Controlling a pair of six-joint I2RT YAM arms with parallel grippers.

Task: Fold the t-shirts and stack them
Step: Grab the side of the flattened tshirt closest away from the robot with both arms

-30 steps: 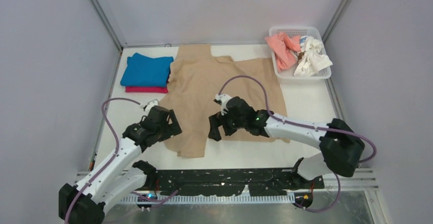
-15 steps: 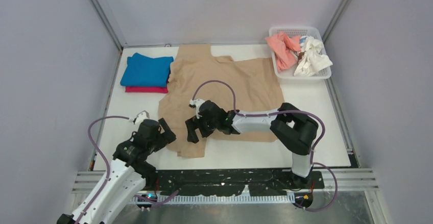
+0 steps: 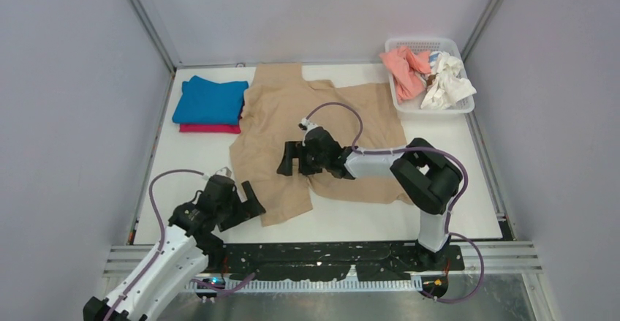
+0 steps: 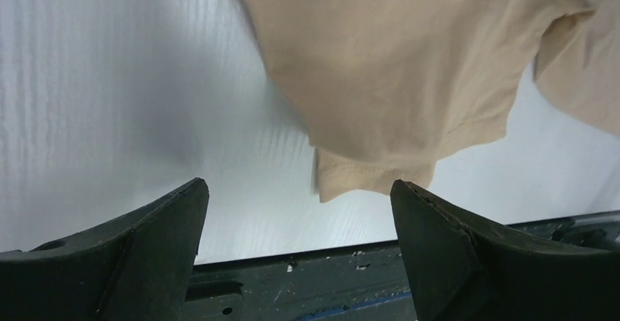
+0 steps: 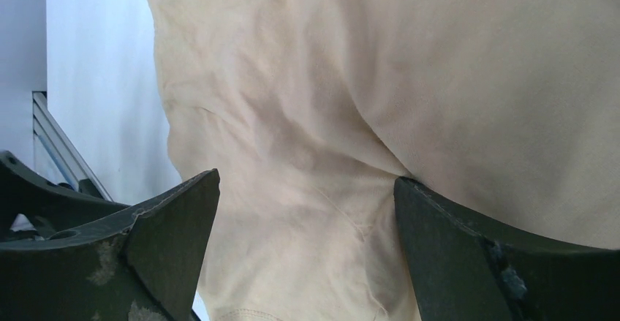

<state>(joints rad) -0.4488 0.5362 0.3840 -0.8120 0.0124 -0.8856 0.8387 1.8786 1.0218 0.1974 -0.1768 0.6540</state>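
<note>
**Tan t-shirt lies spread mid-table, both grippers open over its near-left part**

The tan t-shirt (image 3: 329, 112) lies flat but uneven across the middle of the table (image 3: 457, 160). Its collar end points to the left, and one flap reaches toward the near edge on the left. It sits there, apart from the others, most likely because it is the one to be folded now.

The right gripper (image 3: 291, 161) hovers low over the shirt's left-centre. Its jaws are spread wide and hold nothing. Its wrist view shows wrinkled cloth and a seam between them, so it seems lined up to pinch a fold line.

The left gripper (image 3: 247, 208) sits by the near-left flap, just off the cloth's edge, with its jaws also wide and empty. In its wrist view the hem corner lies ahead between the fingers, a sensible place to take a corner.

At the far left, the folded blue t-shirt (image 3: 210, 100) rests on the magenta t-shirt (image 3: 210, 128), which looks like the start of the stack. The salmon t-shirt (image 3: 406, 69) and the white t-shirt (image 3: 447, 81) lie crumpled in the basket (image 3: 422, 42), apparently waiting their turn.
</note>
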